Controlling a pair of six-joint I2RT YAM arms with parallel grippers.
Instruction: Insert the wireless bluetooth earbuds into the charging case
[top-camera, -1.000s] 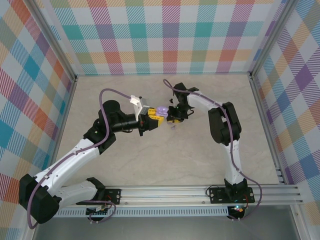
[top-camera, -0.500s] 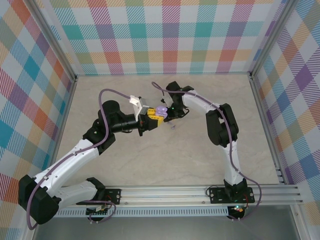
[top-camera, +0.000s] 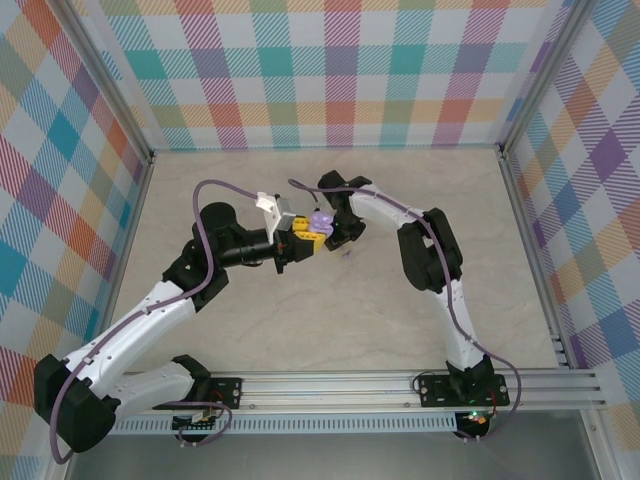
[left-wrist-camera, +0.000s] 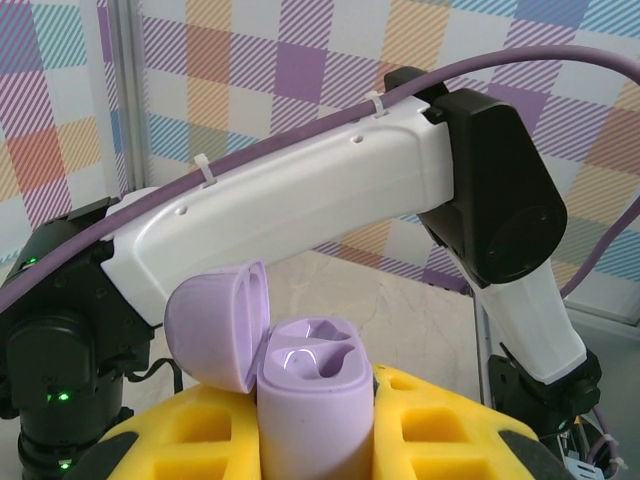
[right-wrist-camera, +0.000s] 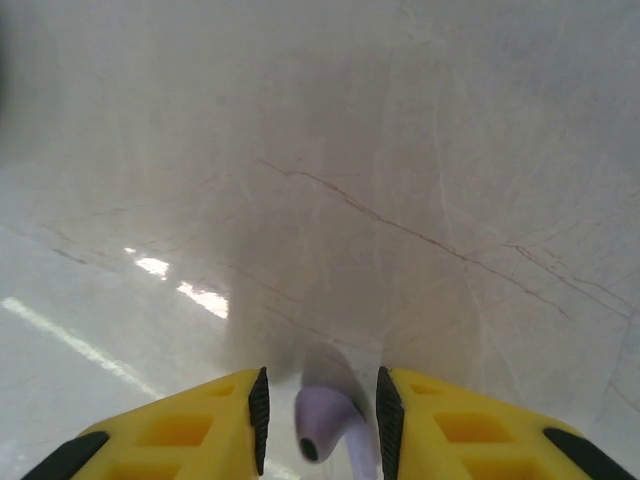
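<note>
A lavender charging case (left-wrist-camera: 312, 405) stands upright with its lid (left-wrist-camera: 215, 325) hinged open to the left, and both wells look empty. My left gripper (left-wrist-camera: 315, 440) is shut on its body between yellow fingers (left-wrist-camera: 450, 420). In the top view the case (top-camera: 320, 220) is held above the table's middle by the left gripper (top-camera: 305, 238). My right gripper (top-camera: 336, 231) sits far below it. A pale lavender earbud (right-wrist-camera: 325, 425) sits between the right gripper's (right-wrist-camera: 320, 420) pads, on the table. Small gaps show on either side of the earbud's head, and its stem runs down out of frame.
A tiny pale piece (top-camera: 347, 255) lies on the beige marble tabletop (top-camera: 300, 320) just below the grippers. Plaid walls enclose the table on three sides. The right arm's white link (left-wrist-camera: 300, 200) crosses close behind the open case.
The right arm has shifted a little left, its gripper staying low, far below the open case. The left gripper and the case have stayed nearly still.
</note>
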